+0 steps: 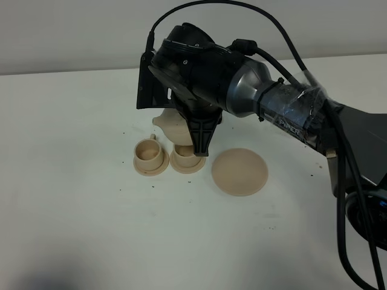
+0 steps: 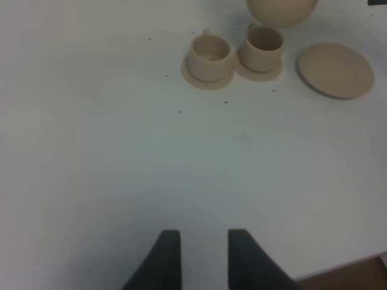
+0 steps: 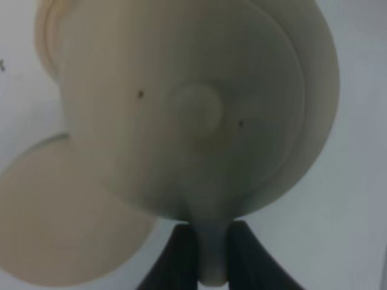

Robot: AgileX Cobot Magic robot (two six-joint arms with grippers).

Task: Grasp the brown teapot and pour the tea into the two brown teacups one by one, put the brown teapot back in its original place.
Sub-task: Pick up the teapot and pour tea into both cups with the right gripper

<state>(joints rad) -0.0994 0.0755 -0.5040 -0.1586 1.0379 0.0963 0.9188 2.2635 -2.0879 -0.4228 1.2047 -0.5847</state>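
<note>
Right pincer [image 3: 211, 257] pinches handle of brown teapot [image 3: 193, 109], spout pointing left; left pincer [image 2: 204, 260] spread.

so the right arm [image 1: 284, 112] reaches from the right edge to upper centre, right claw [image 1: 200, 145] pointing down, pinching the brown teapot [image 1: 174, 125] handle. the left claw [image 2: 204, 257] sits out of the high view, fingers apart.

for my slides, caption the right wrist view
Right gripper holds the brown teapot by its handle, large saucer partly visible behind
</note>
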